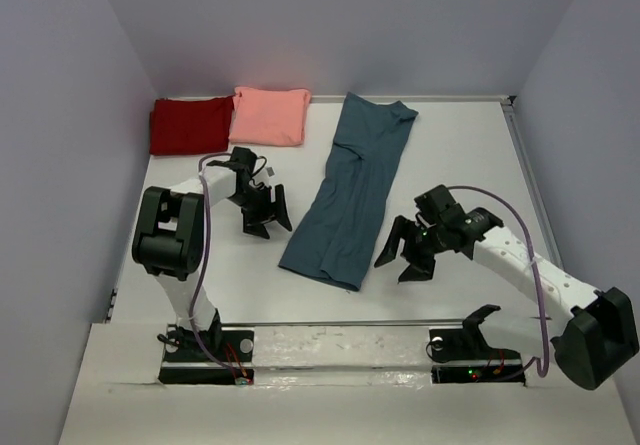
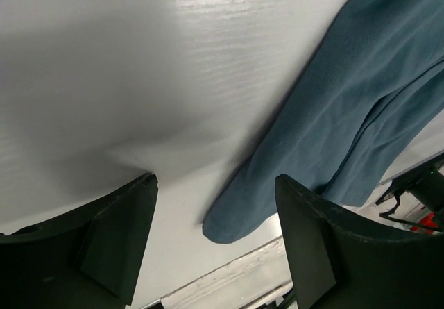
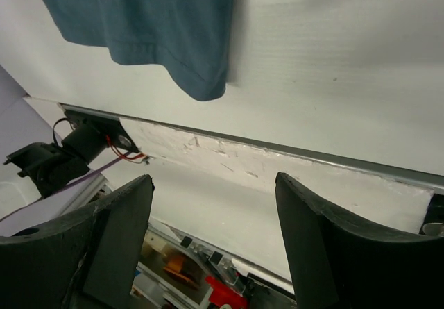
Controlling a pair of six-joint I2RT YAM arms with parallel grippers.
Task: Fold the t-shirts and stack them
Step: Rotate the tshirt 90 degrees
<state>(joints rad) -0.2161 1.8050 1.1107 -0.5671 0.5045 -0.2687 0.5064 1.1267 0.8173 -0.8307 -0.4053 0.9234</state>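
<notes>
Across the middle of the white surface (image 1: 460, 155) lies the large dark teal-blue cotton t-shirt (image 1: 352, 185). It is folded into a long narrow strip that slants from the far edge toward the near one. Its lower corner stops short of the metal rail (image 1: 340, 323) along the front.

Bare room lies on both sides of the strip, a wide stretch on the right up to the wall and another on the left. Pale grey walls (image 1: 70, 115) close in the left, far and right sides.

The left end effector (image 1: 264, 215) stands just left of the strip's lower half, released, with its fingers spread wide and nothing between them. Its wrist view shows bare surface and the shirt's rounded lower corner. The right end effector (image 1: 400, 262) sits just right of the strip's near end, also released and empty.

In the far left corner a folded dark red t-shirt (image 1: 190, 125) lies against the wall. A folded salmon-pink t-shirt (image 1: 270, 115) touches its right side and lies near the teal strip's top without meeting it. A purple cable (image 1: 205, 255) loops along the left arm.
</notes>
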